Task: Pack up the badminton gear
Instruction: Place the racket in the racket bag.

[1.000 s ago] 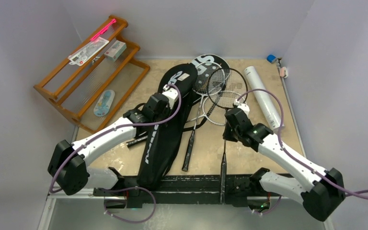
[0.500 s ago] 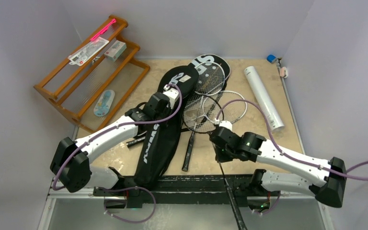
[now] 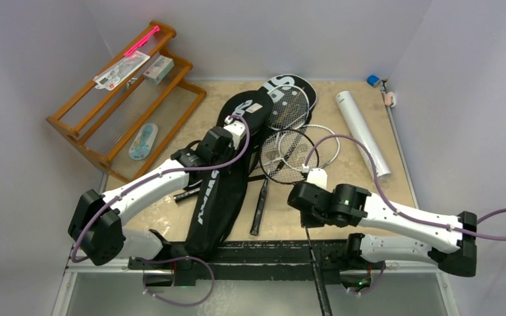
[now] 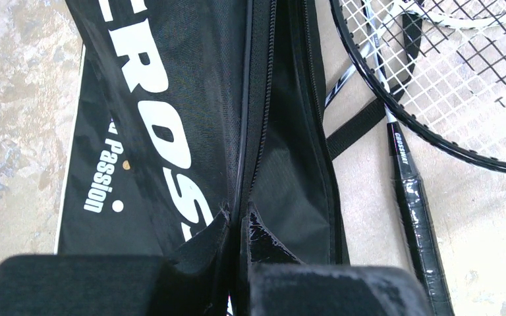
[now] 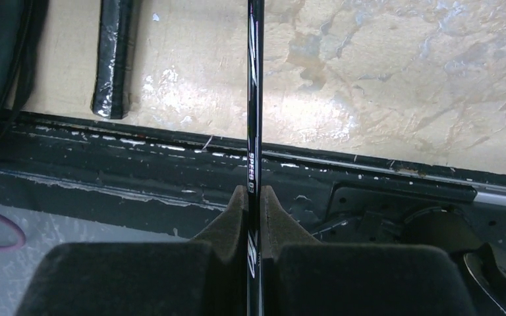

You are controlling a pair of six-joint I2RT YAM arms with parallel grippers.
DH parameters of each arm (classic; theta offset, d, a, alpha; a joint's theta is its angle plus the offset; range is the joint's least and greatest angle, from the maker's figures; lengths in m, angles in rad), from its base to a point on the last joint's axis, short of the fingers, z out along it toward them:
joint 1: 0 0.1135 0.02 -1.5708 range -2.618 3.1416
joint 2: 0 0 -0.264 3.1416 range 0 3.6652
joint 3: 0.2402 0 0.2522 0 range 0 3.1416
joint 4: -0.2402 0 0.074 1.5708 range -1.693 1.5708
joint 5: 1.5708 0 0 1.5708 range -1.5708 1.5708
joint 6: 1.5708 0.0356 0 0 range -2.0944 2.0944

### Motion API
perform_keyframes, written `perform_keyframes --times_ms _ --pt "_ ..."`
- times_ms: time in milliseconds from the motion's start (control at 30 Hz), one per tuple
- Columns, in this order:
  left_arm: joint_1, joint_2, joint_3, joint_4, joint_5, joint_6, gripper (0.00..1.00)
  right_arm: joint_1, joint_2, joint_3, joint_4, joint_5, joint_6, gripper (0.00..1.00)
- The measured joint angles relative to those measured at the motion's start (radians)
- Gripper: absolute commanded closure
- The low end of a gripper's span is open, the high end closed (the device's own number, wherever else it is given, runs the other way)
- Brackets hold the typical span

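A long black cover [image 3: 219, 191] lettered "CROSSWAY" lies down the table's middle left. My left gripper [image 3: 239, 126] is shut on its zip edge [image 4: 240, 217], near the wide end. My right gripper [image 3: 303, 209] is shut on the thin shaft [image 5: 253, 131] of a black-framed racket [image 3: 288, 157]. That racket's head lies over the other rackets [image 3: 321, 143], and its handle [image 3: 319, 296] sticks out past the near edge. Another racket's black handle [image 3: 259, 209] lies beside the cover. A second cover [image 3: 298, 84] lies under the racket heads at the back. A white tube [image 3: 362, 135] lies at the right.
An orange-brown wooden rack [image 3: 118, 99] with packets and a pink stick stands at the back left. A black rail [image 3: 263, 253] runs along the table's near edge. White walls close in on three sides. A small blue object [image 3: 373, 80] sits in the back right corner.
My right arm has swung the held racket toward the near edge; its head slid from the back onto the middle, and its handle now overhangs the rail. The left arm stayed put.
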Motion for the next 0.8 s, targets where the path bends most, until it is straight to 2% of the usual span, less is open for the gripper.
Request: perform_keyframes --times_ms 167,433,800 --pt "0.0 -0.001 0.0 0.0 0.003 0.0 1.0 0.018 -0.072 0.002 -0.01 -0.035 -0.014 1.0" --pt "0.006 -0.011 0.0 0.0 0.014 0.0 1.0 0.071 -0.085 0.018 -0.02 -0.077 -0.039 1.0" --pt "0.007 -0.011 0.0 0.0 0.038 0.0 1.0 0.103 0.047 0.136 0.022 -0.08 -0.118 1.0"
